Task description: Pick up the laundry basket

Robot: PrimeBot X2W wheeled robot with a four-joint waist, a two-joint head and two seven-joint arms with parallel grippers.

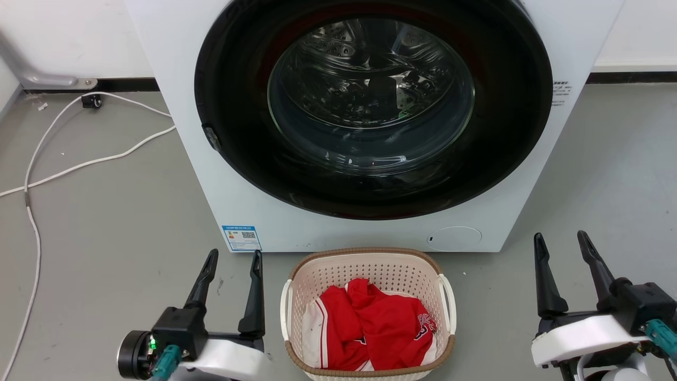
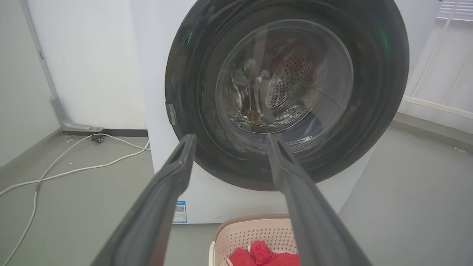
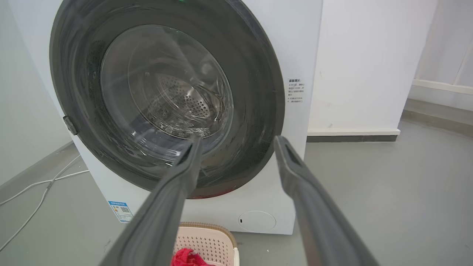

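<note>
Laundry basket (image 1: 370, 271) sat on the grey floor (image 1: 106, 238), right up against the front of the washing machine (image 1: 238, 201), centred below its big round door (image 1: 370, 100), which was closed. Brown rim, cream perforated walls, white handles on both sides, and a red garment (image 1: 370, 328) w/ white trim heaped inside.

Left tool (image 1: 235, 255) hung just beside the basket's left handle, not touching it, fingers spread apart w/ nothing btwn them. Right tool (image 1: 560, 236) was further off on the other side, well clear of the right handle, fingers likewise spread and empty. Both pointed toward the machine.

Left wrist view: the two dark fingers framed the door glass, drum holes visible through it, basket's far rim low in the pic. Right wrist view: much the same, w/ the basket corner and a bit of red cloth at the bottom edge.

A white cable (image 1: 79, 164) trailed across the floor to the left of the machine. Blue label (image 1: 241, 237) at the machine's lower left corner.
</note>
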